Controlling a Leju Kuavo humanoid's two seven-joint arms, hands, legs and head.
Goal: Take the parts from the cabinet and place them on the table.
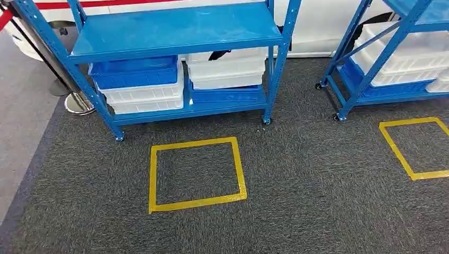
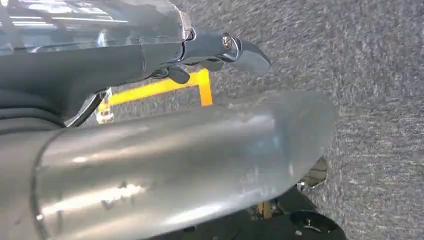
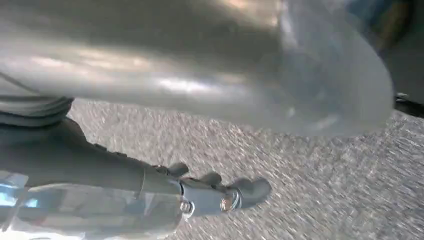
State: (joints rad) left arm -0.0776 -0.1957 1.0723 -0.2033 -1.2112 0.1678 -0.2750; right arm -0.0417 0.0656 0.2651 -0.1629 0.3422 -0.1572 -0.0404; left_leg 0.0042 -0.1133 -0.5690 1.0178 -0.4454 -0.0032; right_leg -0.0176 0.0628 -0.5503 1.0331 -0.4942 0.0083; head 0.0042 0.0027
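The blue steel cabinet (image 1: 174,32) stands on castors on the grey carpet (image 1: 317,185), directly ahead of the robot. Its lower shelf carries the stacked parts bins; the upper shelf visible here carries nothing. No part itself is visible: the bin contents are hidden by the bins above and by the shelf.

Count on the lower shelf:
- Left stack: one blue bin (image 1: 135,71) on top of what appear to be two white bins (image 1: 143,98).
- Right stack: two or three white bins (image 1: 227,69) on one blue bin (image 1: 225,95); the exact white count cannot be told.

A second blue cabinet (image 1: 381,58) stands to the right with more white and blue bins. Two yellow tape squares (image 1: 196,174) mark the carpet, one before each cabinet.

Handling judgement: the bins look like rigid moulded plastic, smooth-walled and probably light when empty. Weight with parts inside cannot be judged. The protruding rim at the short ends is the likely place to take hold, one hand at each end.

The left hand (image 2: 215,55) hangs beside the body over the carpet, fingers loosely apart and holding nothing. The right hand (image 3: 215,192) hangs likewise, fingers extended and empty.

No desk is in view
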